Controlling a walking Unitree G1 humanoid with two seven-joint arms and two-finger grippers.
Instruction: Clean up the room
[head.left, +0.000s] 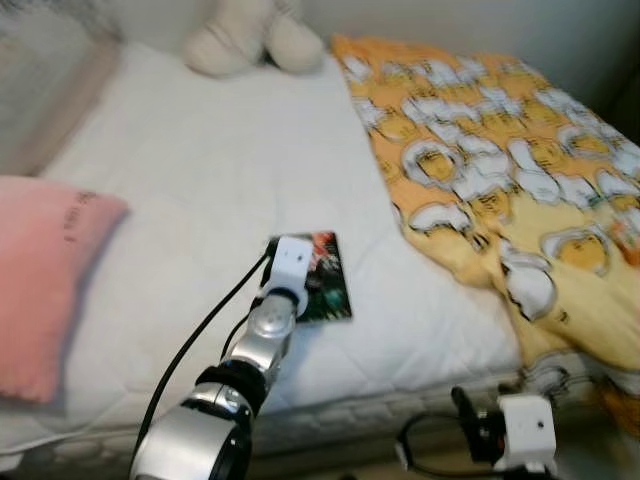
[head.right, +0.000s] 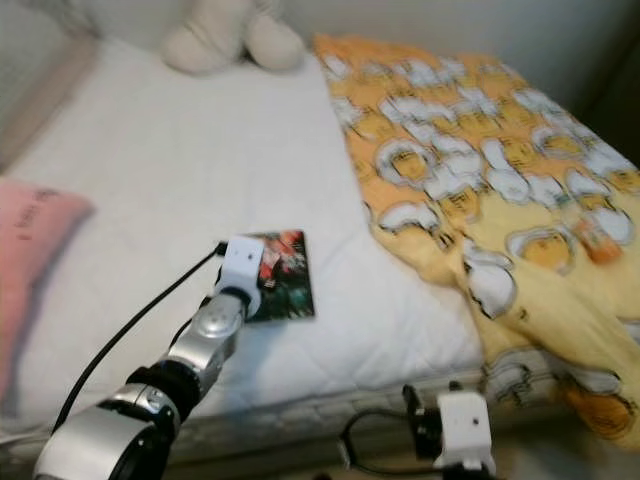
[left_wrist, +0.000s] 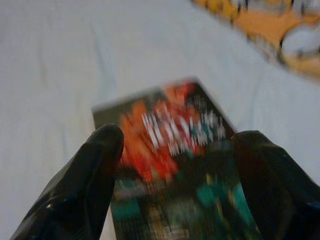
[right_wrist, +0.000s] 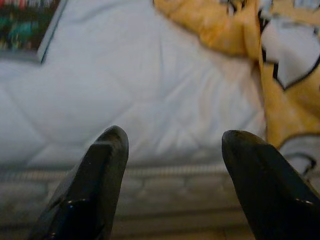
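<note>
On mattress (head.left: 200, 180): book (head.left: 328, 275), long axis probably toward headboard; left claw (left_wrist: 175, 155) wide above.

A bedroom in a home.

We look down on a bed (head.left: 230, 180) with a white quilted mattress cover, its edge nearest us. A pink pillow (head.left: 45, 280) lies at nine o'clock, a yellow-orange cartoon-print blanket (head.left: 500, 170) sprawls from one to four o'clock, and a cream plush toy (head.left: 250, 40) sits at twelve by the wall. We take soft bedding and a toy as signs of someone's sleeping room.
</note>
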